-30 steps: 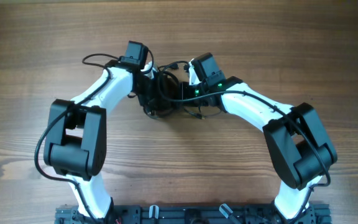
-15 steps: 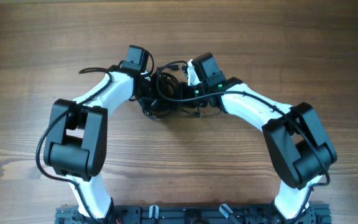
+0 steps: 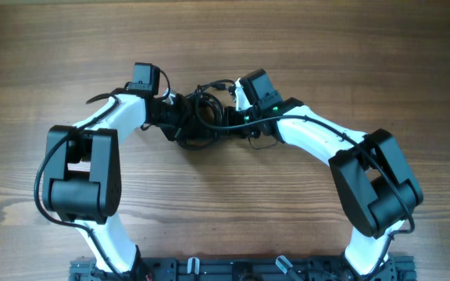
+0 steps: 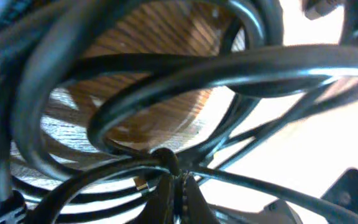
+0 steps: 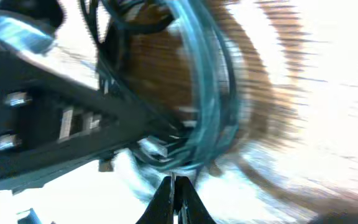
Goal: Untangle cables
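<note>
A tangle of thin black cables (image 3: pixel 201 117) lies on the brown wood-grain counter (image 3: pixel 366 47), a little toward 12 o'clock from the counter's middle and between the two white-and-black arms. Its loops are bunched together rather than spread out, with a few loose strands straying toward 12 o'clock and 5 o'clock. The left hand (image 3: pixel 180 119) comes into the bunch from its 9 o'clock side, and the right hand (image 3: pixel 226 115) from its 3 o'clock side, so the two hands face each other across the tangle with only the cords between them. In the left wrist view the left hand (image 4: pixel 178 190) has its fingers pressed together to a point, and the tip meets a crossing of several strands where it pinches the cables (image 4: pixel 166 163). Broad glossy loops arch above it toward 12 o'clock, with the wood showing through them. A small metal plug tip (image 4: pixel 140 184) shows just at 9 o'clock of the fingertips. The right wrist view is blurred. There the right hand (image 5: pixel 174 193) is likewise fully closed, its tip touching the underside of a hanging cluster of loops (image 5: pixel 201 124); whether a strand is actually pinched between those fingers cannot be told. A small green light (image 3: pixel 274 107) glows on the right wrist.
</note>
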You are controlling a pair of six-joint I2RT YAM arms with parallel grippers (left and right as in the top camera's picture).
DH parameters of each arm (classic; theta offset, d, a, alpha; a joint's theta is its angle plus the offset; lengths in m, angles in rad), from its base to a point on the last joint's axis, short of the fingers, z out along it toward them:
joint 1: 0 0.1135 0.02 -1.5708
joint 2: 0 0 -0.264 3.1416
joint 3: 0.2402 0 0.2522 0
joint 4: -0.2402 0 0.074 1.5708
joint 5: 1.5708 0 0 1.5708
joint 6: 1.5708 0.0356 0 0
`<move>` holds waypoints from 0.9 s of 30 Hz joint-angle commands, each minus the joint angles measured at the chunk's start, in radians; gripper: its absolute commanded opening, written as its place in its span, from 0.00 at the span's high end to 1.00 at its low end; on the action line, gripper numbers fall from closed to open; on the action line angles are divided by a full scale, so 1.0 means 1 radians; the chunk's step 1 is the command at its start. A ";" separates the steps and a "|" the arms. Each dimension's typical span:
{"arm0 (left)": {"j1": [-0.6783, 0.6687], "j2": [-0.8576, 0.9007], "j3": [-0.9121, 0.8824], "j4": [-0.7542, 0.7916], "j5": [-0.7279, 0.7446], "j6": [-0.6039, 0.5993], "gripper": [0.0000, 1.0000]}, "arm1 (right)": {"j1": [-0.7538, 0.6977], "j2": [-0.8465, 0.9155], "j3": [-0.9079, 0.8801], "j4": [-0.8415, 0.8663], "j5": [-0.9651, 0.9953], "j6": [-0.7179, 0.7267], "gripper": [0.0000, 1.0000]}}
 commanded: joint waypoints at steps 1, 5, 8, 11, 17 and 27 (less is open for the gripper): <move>0.010 0.011 -0.006 0.000 0.092 0.144 0.96 | -0.003 0.006 0.001 -0.026 0.107 -0.006 0.96; 0.010 0.011 -0.006 0.011 0.090 0.199 0.96 | 0.002 0.006 0.001 -0.019 0.039 -0.006 0.92; 0.009 0.011 -0.006 0.011 0.084 0.251 0.96 | 0.001 0.006 0.001 -0.017 -0.064 -0.054 0.79; 0.009 0.011 -0.006 0.013 0.080 0.251 0.96 | 0.001 0.006 0.001 0.014 -0.114 -0.047 0.74; 0.007 0.011 -0.006 0.016 0.075 0.251 0.96 | -0.010 0.006 0.001 0.040 -0.262 0.039 0.72; 0.005 0.011 -0.006 0.006 0.118 0.251 0.96 | 0.043 0.006 0.001 0.042 0.116 0.116 0.78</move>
